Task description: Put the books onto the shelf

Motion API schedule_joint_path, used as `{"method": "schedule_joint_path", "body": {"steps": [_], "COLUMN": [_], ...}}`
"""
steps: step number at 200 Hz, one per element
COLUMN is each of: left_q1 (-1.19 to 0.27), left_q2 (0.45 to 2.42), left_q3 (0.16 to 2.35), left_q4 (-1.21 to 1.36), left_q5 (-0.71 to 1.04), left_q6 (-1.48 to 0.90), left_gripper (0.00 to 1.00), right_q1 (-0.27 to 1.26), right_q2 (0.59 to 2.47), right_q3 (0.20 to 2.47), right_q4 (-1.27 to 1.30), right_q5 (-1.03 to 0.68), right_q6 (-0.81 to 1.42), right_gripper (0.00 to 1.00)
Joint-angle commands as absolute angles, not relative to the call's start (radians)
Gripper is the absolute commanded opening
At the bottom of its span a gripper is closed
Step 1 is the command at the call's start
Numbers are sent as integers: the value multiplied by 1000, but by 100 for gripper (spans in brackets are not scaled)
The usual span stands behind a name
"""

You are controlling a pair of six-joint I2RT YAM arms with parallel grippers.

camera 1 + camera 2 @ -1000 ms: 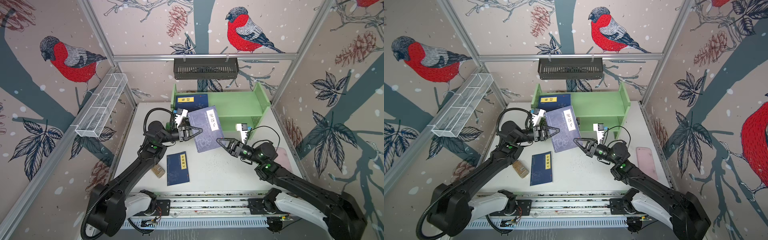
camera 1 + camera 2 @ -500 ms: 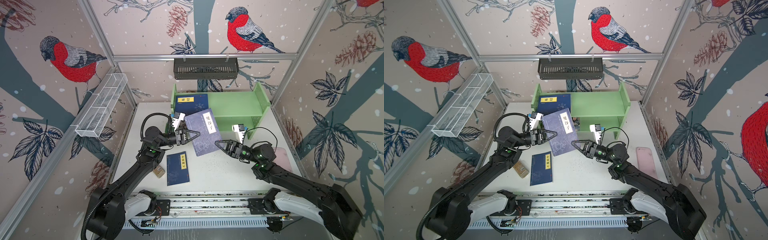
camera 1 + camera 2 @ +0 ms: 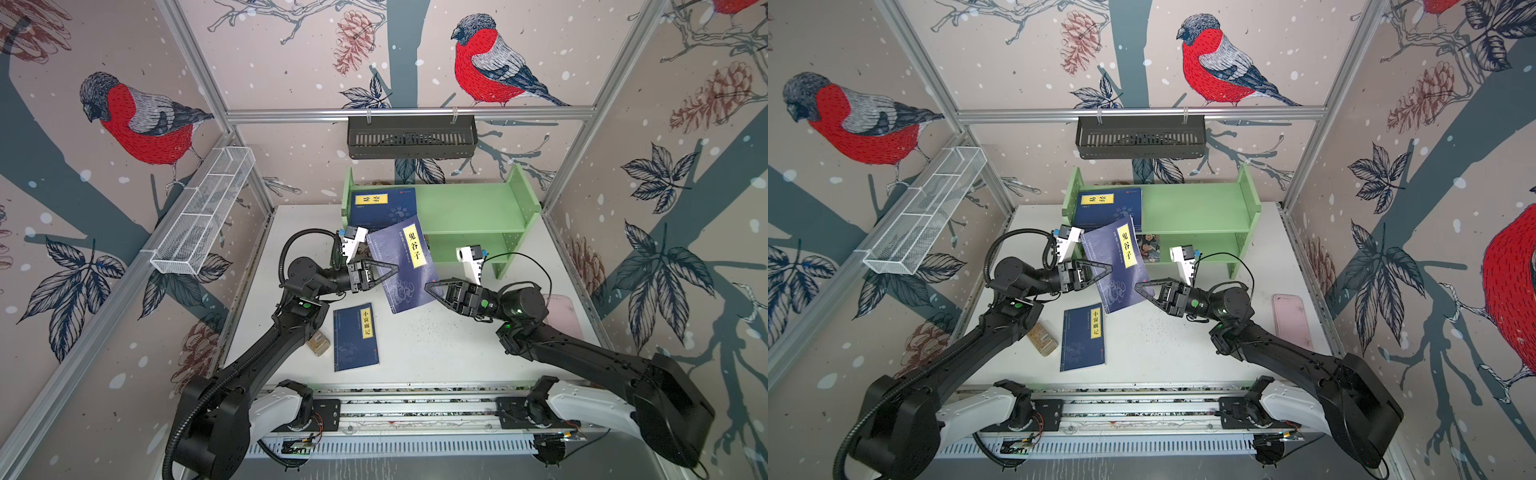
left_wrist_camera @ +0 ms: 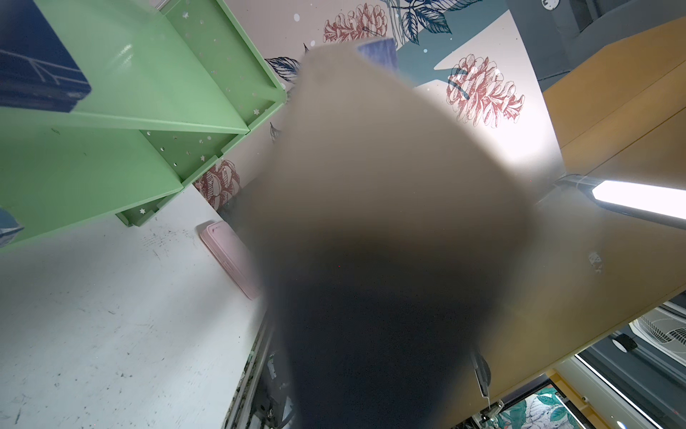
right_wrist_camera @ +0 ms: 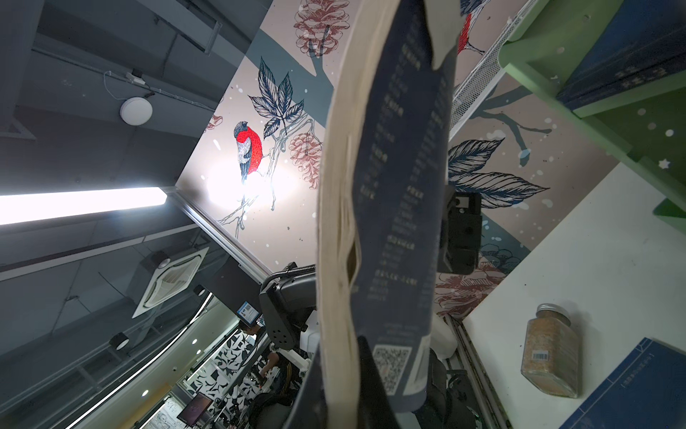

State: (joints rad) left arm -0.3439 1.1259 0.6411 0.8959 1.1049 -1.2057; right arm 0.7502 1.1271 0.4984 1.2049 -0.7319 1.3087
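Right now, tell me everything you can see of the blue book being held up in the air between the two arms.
The held book is a thin navy paperback with a yellow, black-lettered title label and a pale ornament on the front. The right wrist view shows small print and a QR code on its back, and cream pages gaping slightly. It hangs tilted above the table before the green shelf, the left end effector and right end effector shut on opposite edges.

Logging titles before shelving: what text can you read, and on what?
"鬼谷子": yellow label, held navy book.
"小窗幽记": yellow label, lying navy book on the table.
Label, shelved navy book: too blurred.
Back print, QR code on held navy book: too small.
Barcode on jar: too small.
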Motion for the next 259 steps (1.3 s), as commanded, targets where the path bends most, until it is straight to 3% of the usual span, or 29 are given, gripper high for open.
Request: {"method": "schedule_joint_path", "body": {"steps": [1,25,29,42,56,69,96,129,259], "left_q1": [-335,-334,-336,-335,-335,-335,-334,-330,-311], "left_q2": [1124,1121,1121,1118,1117,1117,1116,1126,1174], "left_q3": [632,636,638,650,667,680,687,705,757], "left_q4": [876,885,888,894,894,895,883,858,926], "left_q5": [1046,1049,1049,1054,1060,1063,1059,1036,993], "left_q6": [-1171,-1173,-1175,-1177,-1177,-1179,-1178,-1177,-1274], "left_gripper": [0,0,0,0,0,0,0,0,0], "right_q1": [759,753,750,741,721,690,635,638,717], "right_q2": [1118,1087,1080,1047,1017,995,968,925,1029], "right_q3": [517,531,537,553,552,524,461,472,465], "right_q4": [1333,1142,1091,918,823,854,997,937,1083], "right_q5": [-817,-775,-763,-703,-653,-647,-673,-656,-505], "right_q6": [1299,1217,1195,1130,1100,1136,1233,1205,1190], "right_gripper": [0,1,5,32,37,60,75,97,100]}}
